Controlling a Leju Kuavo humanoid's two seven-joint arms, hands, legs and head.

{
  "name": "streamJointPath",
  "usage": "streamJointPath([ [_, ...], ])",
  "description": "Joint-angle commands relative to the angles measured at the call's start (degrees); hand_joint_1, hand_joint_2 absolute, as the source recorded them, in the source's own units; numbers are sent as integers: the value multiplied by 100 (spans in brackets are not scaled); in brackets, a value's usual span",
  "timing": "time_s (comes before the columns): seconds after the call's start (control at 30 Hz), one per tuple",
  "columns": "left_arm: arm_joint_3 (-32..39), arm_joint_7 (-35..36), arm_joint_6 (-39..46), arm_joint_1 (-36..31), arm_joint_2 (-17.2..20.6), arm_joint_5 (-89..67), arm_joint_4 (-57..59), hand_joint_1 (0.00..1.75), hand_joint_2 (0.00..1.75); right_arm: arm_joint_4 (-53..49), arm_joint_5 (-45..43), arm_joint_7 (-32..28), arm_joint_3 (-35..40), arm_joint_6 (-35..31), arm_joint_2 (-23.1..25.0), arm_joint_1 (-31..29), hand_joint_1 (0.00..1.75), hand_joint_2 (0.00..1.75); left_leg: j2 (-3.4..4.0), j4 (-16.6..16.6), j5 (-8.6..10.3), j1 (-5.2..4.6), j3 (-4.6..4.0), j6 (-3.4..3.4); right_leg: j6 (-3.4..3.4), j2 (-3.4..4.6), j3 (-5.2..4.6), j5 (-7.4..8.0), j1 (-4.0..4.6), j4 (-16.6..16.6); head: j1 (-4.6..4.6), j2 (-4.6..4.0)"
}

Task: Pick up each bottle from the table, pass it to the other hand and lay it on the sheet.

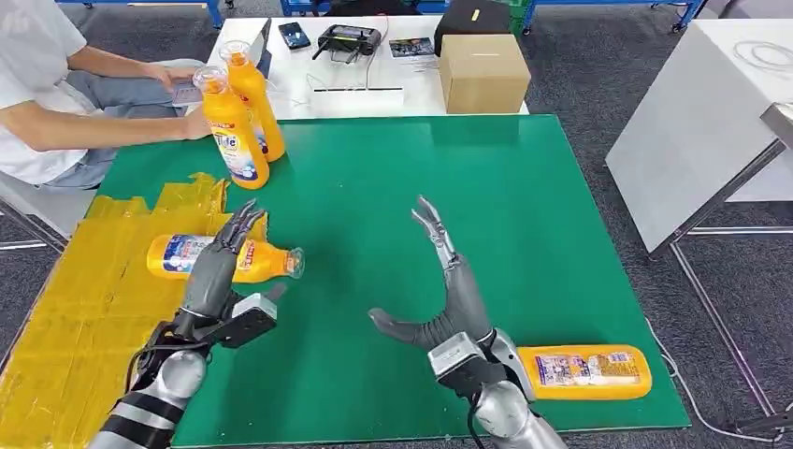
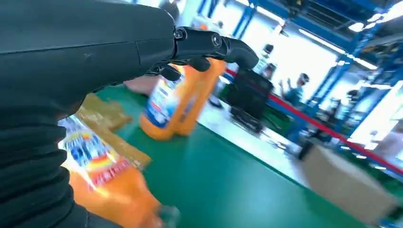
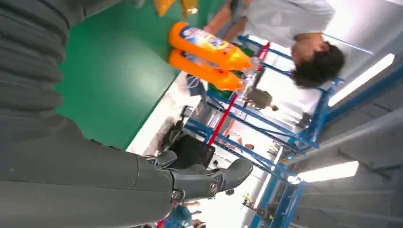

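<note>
Leftmost, a person (image 1: 37,84) in a white top sits at the far left corner of the green mat (image 1: 524,243), one hand (image 1: 198,123) resting against the nearer of two upright orange detergent bottles (image 1: 234,126); the second upright bottle (image 1: 252,94) stands just behind it, touching it. Nearer along the mat's left side lies the crumpled yellow sheet (image 1: 65,309), partly overlapping the mat's edge. A third orange bottle (image 1: 187,257) lies on its side across the sheet's inner edge, its clear cap end pointing over the green mat. The left hand (image 1: 217,267) hovers over this lying bottle with fingers straightened and apart, gripping nothing. Toward the mat's middle, the right hand (image 1: 439,290) is raised above bare green, fingers extended and thumb spread wide, also holding nothing. Near the mat's front right corner a fourth orange bottle (image 1: 584,371) lies on its side, just beside the right forearm. Beyond the mat's far edge, a white table (image 1: 318,89) carries a cardboard box (image 1: 483,73), a phone (image 1: 294,36) and a black controller (image 1: 348,39).
</note>
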Motion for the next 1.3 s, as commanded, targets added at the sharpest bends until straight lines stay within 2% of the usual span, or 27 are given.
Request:
streamJointPath([
  [0.03,122,-295,-801,528,-41,1151,-997,0,175,247,942,441,-89,51,-629,-50,0,175,5,-4,-11,4,24,2,-2,7,27,-4,5,-14,0,0],
  [0.17,233,-347,-1009,561,-129,1433,-1024,0,175,205,1267,561,-30,78,-723,-42,0,175,1,-3,-11,5,23,0,-4,4,26,-6,5,-13,2,0],
  [0.23,475,-335,-1446,757,-350,2076,-1265,0,175,145,2173,916,-3,0,-1104,71,0,175,1,-4,-10,4,23,0,-5,4,25,-5,3,-11,2,0],
  [0.3,588,-308,-1639,850,-477,2306,-1372,0,175,168,2448,1020,-141,147,-1448,228,0,175,-5,-4,-12,5,26,3,-2,-2,33,-6,6,-18,0,0],
  [0.47,611,-310,-1691,843,-500,2370,-1361,0,175,190,2542,966,-158,188,-1500,242,0,175,-5,-1,-7,-2,9,4,1,-3,14,-4,-2,-8,2,0],
  [0.67,617,-367,-1874,815,-586,2636,-1277,0,175,32,2374,860,-600,562,-2247,694,0,175,-20,-2,-3,-4,6,4,1,-18,11,-3,-4,-10,0,0],
  [0.8,584,-415,-1861,780,-590,2629,-1273,0,175,-46,2426,756,-785,663,-2361,837,0,175,-17,0,-11,-4,15,6,1,-13,24,-7,-3,-12,0,0],
  [0.87,561,-450,-1887,705,-634,2693,-1283,0,175,-35,2552,758,-864,708,-2591,913,0,175,-15,1,-8,-5,7,5,1,-10,15,-5,-5,-7,0,0],
  [0.9,532,-447,-1888,666,-656,2691,-1279,0,175,-30,2653,733,-951,668,-2730,993,0,175,-15,3,-21,0,29,4,-3,-8,40,-14,1,-13,0,0],
  [0.93,499,-444,-1895,645,-659,2696,-1266,0,175,-26,2674,708,-1041,663,-2792,1067,0,175,-23,2,-7,-5,5,5,1,-17,14,-6,-5,-7,0,0],
  [1.03,379,-435,-1921,608,-609,2707,-1182,0,175,-26,2578,548,-1283,809,-2911,1247,0,175,-32,4,-5,-6,6,6,1,-28,15,-7,-7,-9,0,0],
  [1.07,357,-457,-1951,598,-606,2731,-1181,0,175,6,2576,532,-1313,832,-2945,1256,0,0,-25,2,-4,-7,4,6,1,-21,9,-4,-9,-9,0,0],
  [1.23,287,-487,-2009,563,-615,2757,-1179,0,175,74,2623,523,-1354,864,-3008,1259,0,0,-18,3,-13,-3,21,4,-3,-12,27,-8,-5,-12,-2,0],
  [1.27,275,-487,-2006,553,-624,2759,-1178,0,175,75,2617,513,-1358,876,-3027,1260,0,175,-15,1,-6,-6,9,4,0,-11,13,-3,-8,-10,0,0],
  [1.3,253,-487,-2009,538,-616,2759,-1162,0,175,70,2613,511,-1386,873,-3056,1275,0,175,-17,1,-9,-3,17,3,-2,-12,22,-5,-5,-13,-2,0],
])
